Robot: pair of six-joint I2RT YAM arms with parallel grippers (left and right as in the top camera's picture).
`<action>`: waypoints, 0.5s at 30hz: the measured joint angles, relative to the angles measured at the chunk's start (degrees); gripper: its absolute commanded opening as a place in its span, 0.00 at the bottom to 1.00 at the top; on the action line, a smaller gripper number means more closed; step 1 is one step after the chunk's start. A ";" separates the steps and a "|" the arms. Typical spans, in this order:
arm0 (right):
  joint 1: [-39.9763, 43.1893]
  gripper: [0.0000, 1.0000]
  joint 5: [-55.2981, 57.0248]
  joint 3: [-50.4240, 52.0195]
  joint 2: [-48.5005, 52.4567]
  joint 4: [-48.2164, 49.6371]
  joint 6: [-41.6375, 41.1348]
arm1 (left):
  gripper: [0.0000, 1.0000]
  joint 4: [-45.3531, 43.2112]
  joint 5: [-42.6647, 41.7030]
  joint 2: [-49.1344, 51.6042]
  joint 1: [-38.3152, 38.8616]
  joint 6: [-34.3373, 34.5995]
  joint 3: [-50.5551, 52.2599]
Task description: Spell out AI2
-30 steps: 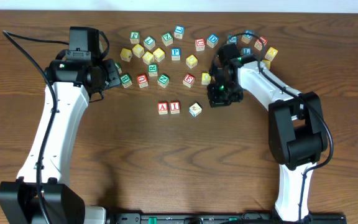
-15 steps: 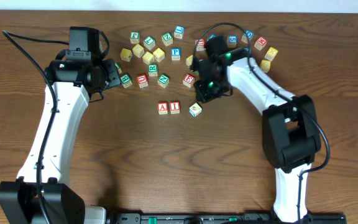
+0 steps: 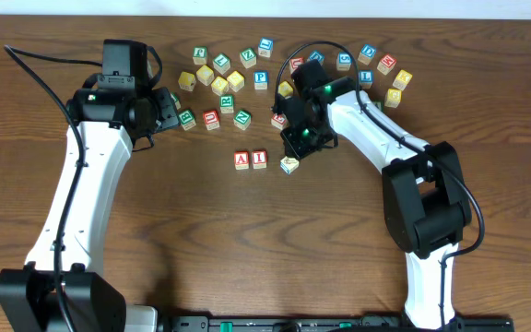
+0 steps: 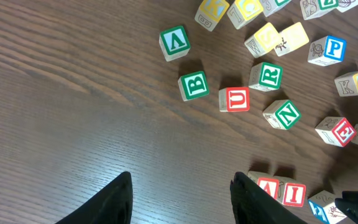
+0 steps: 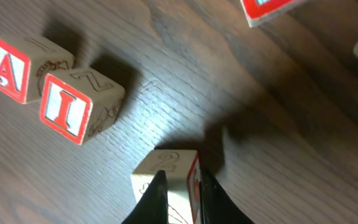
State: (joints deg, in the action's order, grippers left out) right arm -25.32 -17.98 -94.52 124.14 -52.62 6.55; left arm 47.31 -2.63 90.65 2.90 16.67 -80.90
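Evidently 2 block (image 5: pixel 165 169) sat near I block (image 5: pixel 67 107), on side away from A block (image 5: pixel 8 65), skewed, not touching. Right gripper (image 5: pixel 179 183) hung right over it, fingers pinched nearly together, gripping nothing. Left gripper (image 4: pixel 180 186) spread wide, empty, farther from I block.

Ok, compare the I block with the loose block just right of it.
The I block lines up beside the A block; the loose block lies apart, turned at an angle. The I block shows a bold red letter on top; the loose block shows only a faint uncoloured 2 in the right wrist view. The right hand is at the loose block, not the I block. Both are pale wooden cubes of similar size.
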 measured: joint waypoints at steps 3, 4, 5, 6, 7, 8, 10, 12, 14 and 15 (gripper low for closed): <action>0.00 0.16 0.17 0.04 0.00 -0.04 0.02 | 0.50 0.00 0.00 0.00 0.00 0.00 0.00; 0.00 0.17 0.22 0.09 -0.02 0.00 0.02 | 0.50 0.00 0.00 0.00 0.00 0.00 0.00; 0.00 0.17 0.22 0.15 -0.02 0.04 0.00 | 0.50 0.00 0.00 0.00 0.00 0.00 0.00; 0.00 0.17 0.22 0.33 -0.04 0.33 0.02 | 0.50 0.00 0.00 0.00 0.00 0.00 0.00; 0.00 0.17 0.22 0.46 -0.11 0.46 0.02 | 0.50 0.02 0.00 -0.02 0.00 0.02 0.00; 0.02 0.17 0.24 0.79 -0.26 0.81 0.02 | 0.50 0.00 0.00 -0.02 0.00 0.00 0.00; 0.02 0.17 0.39 1.70 -0.72 1.68 0.02 | 0.50 0.00 0.00 0.00 0.00 0.00 0.00; 0.02 0.17 0.57 2.49 -1.22 2.29 0.00 | 0.50 0.00 0.00 0.00 0.00 0.00 0.00; 0.17 0.17 0.76 2.97 -1.53 2.62 0.00 | 0.50 0.00 0.00 0.00 0.00 0.00 0.00; 0.26 0.17 0.74 3.10 -1.60 2.69 0.00 | 0.50 0.00 0.00 0.00 0.00 0.00 0.00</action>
State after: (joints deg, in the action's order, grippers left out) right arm -25.06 -17.23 -91.42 122.54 -49.93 6.55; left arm 47.31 -2.63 90.65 2.90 16.67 -80.90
